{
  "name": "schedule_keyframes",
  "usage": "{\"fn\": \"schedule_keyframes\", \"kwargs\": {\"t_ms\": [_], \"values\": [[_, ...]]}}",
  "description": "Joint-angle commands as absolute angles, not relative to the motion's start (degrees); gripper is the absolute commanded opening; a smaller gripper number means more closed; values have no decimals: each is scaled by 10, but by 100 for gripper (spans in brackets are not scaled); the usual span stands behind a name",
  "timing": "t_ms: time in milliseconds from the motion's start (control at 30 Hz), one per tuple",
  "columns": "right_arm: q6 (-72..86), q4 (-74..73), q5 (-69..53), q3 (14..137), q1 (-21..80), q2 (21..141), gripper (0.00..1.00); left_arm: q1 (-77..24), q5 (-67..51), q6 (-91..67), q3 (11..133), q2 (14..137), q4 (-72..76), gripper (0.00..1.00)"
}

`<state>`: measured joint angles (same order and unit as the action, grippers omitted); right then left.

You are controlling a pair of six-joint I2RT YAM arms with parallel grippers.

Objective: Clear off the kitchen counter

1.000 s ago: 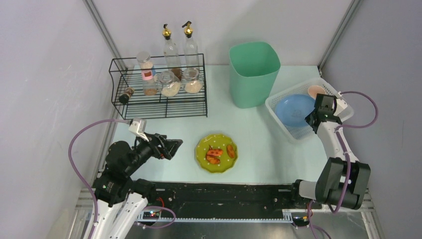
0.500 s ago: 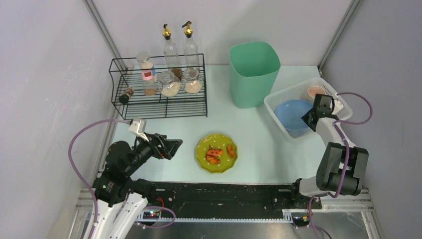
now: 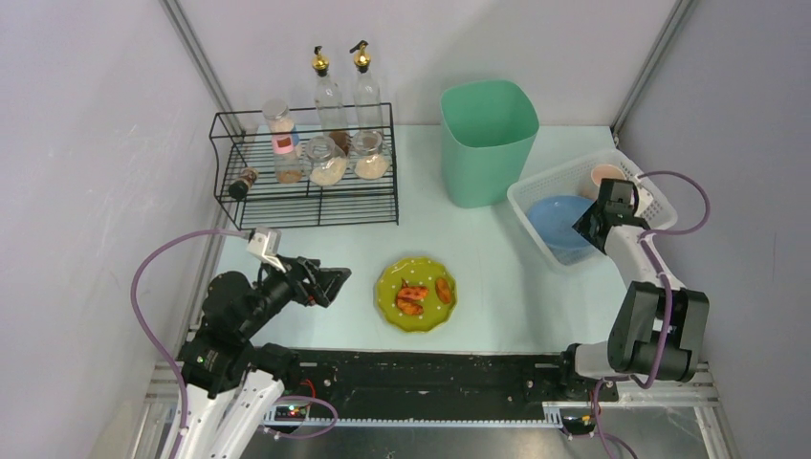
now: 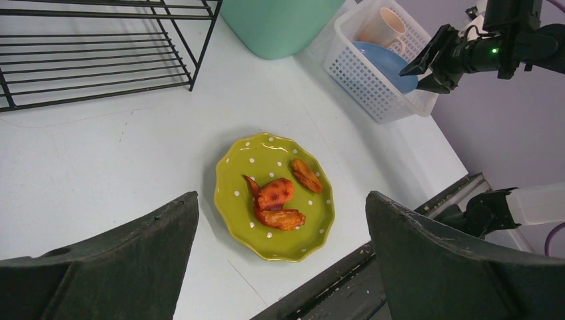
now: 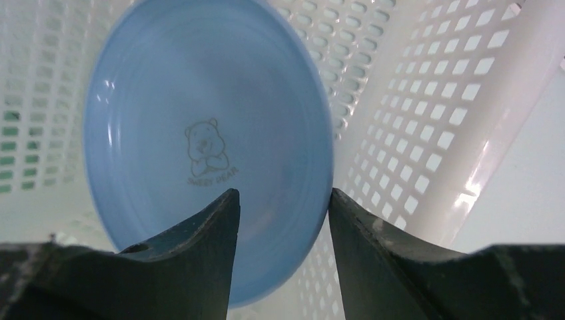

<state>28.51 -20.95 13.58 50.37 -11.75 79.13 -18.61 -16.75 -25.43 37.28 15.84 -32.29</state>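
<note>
- The surface [image 3: 516, 287] is a pale mint-green top that fills the middle of the overhead view, from your arms' bases back to the far wall.
- A green dotted plate [image 3: 387, 287] sits near its front centre, carrying three orange-brown food pieces [image 3: 413, 298].
- Your left gripper [image 3: 332, 283] hovers just left of that plate, jaws spread wide and holding nothing. In its wrist view the plate shows between the two fingers.
- A black wire rack [image 3: 306, 206] stands at the back left with glass jars [image 3: 327, 163] on it. Two tall bottles [image 3: 330, 91] with gold tops stand at its far side.
- A mint-green bin [image 3: 483, 167] stands upright at the back centre.
- A white basket [image 3: 521, 196] sits at the right, beside the bin. It holds a blue plate [image 3: 555, 215] and a pink cup [image 3: 604, 175].
- Your right gripper [image 3: 585, 229] reaches over the basket above the blue plate, jaws about half open and gripping nothing.
- In its wrist view, that plate leans against the basket wall and bears a small bear drawing.
</note>
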Motion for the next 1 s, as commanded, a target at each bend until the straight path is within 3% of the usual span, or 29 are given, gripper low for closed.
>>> {"fn": "schedule_keyframes", "kwargs": {"t_ms": [0,533,733,967], "values": [[248,-279,191,535,-88,774,56,-189,-175,-253,370,150,-315,98],[249,-361,196,577,-8,603,56,-188,-173,-254,371,147,-315,98],[234,-365,108,584,120,560,57,-188,-171,-254,371,152,-315,98],[242,-383,149,577,316,595,58,-187,-172,-254,371,162,-315,98]]}}
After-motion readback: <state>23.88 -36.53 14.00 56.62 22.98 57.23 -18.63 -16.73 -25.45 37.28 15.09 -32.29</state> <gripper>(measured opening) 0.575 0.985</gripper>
